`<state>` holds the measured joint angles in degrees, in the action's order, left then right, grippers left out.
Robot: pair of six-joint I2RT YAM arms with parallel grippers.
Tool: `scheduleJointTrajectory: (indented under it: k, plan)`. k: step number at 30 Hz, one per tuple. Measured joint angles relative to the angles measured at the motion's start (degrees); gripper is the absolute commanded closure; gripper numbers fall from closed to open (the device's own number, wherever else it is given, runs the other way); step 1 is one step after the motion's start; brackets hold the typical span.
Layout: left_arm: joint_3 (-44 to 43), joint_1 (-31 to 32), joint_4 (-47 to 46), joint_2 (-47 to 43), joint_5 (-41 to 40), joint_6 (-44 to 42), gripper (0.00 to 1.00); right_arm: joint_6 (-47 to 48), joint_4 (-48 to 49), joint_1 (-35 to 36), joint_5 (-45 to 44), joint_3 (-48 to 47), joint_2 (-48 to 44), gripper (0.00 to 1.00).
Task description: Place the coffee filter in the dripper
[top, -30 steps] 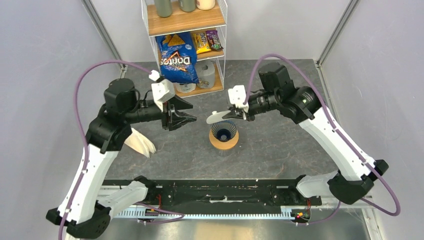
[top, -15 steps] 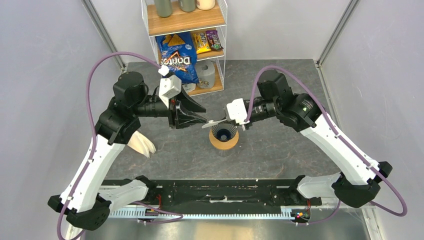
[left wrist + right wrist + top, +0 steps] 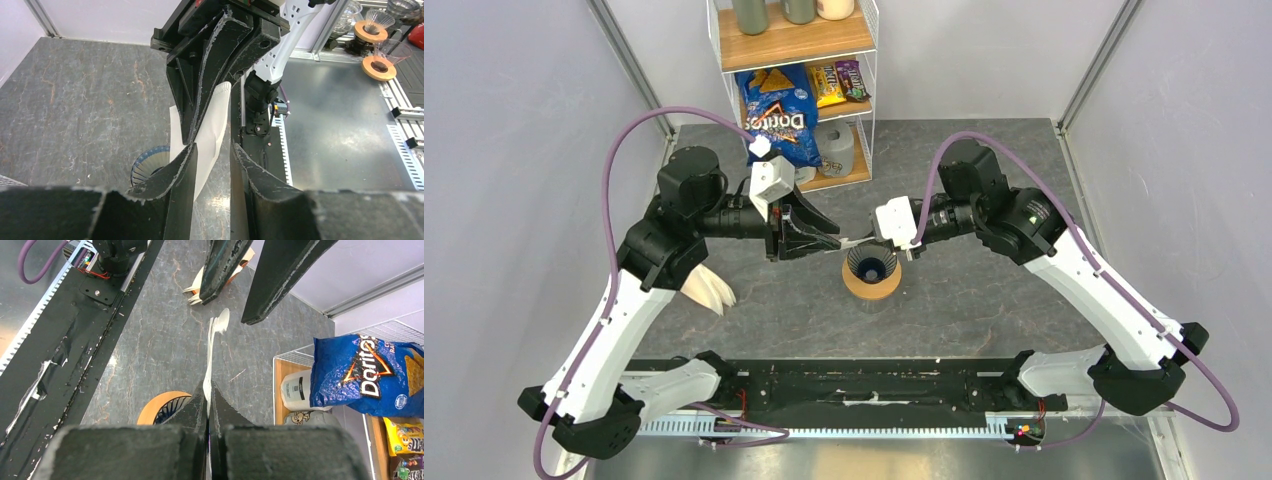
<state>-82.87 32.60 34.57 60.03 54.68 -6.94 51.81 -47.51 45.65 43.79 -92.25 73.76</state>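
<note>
The white coffee filter (image 3: 854, 243) hangs in the air, folded flat, just above and to the left of the dark blue dripper (image 3: 871, 263). My right gripper (image 3: 876, 240) is shut on one end of it; in the right wrist view (image 3: 207, 386) the sheet (image 3: 216, 327) sticks out edge-on from the closed fingers. My left gripper (image 3: 836, 236) is open, and the filter's free end (image 3: 212, 120) lies between its fingers (image 3: 187, 165). The dripper (image 3: 147, 162) sits in a round wooden ring (image 3: 150, 407) on the table.
A bundle of cream paper filters (image 3: 707, 288) lies on the table at the left. A wire shelf (image 3: 794, 45) at the back holds a Doritos bag (image 3: 779, 115), a white jug (image 3: 834, 150) and snacks. A black rail (image 3: 854, 385) runs along the near edge.
My left gripper has moved right until its open fingers straddle the filter's free end. My right gripper has moved slightly left and down with the filter, closer over the dripper.
</note>
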Motion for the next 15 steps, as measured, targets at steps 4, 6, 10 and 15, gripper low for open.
scheduleJointTrajectory:
  k: [4,6,10,15]
  plan:
    - [0.0,0.0,0.0,0.2,-0.5,0.0,0.65,-0.1,0.0,0.4,0.0,0.0,0.0,1.00]
    - [0.0,0.0,0.0,0.3,-0.6,0.0,0.66,-0.2,0.0,0.5,0.0,0.0,-0.1,1.00]
    - [0.0,0.0,0.0,0.5,-0.6,0.0,0.66,-0.4,0.0,0.7,0.0,0.0,-0.2,1.00]
    - [0.1,0.0,1.1,0.5,-0.6,-0.9,0.65,-1.3,0.1,0.7,0.0,0.0,-0.2,1.00]
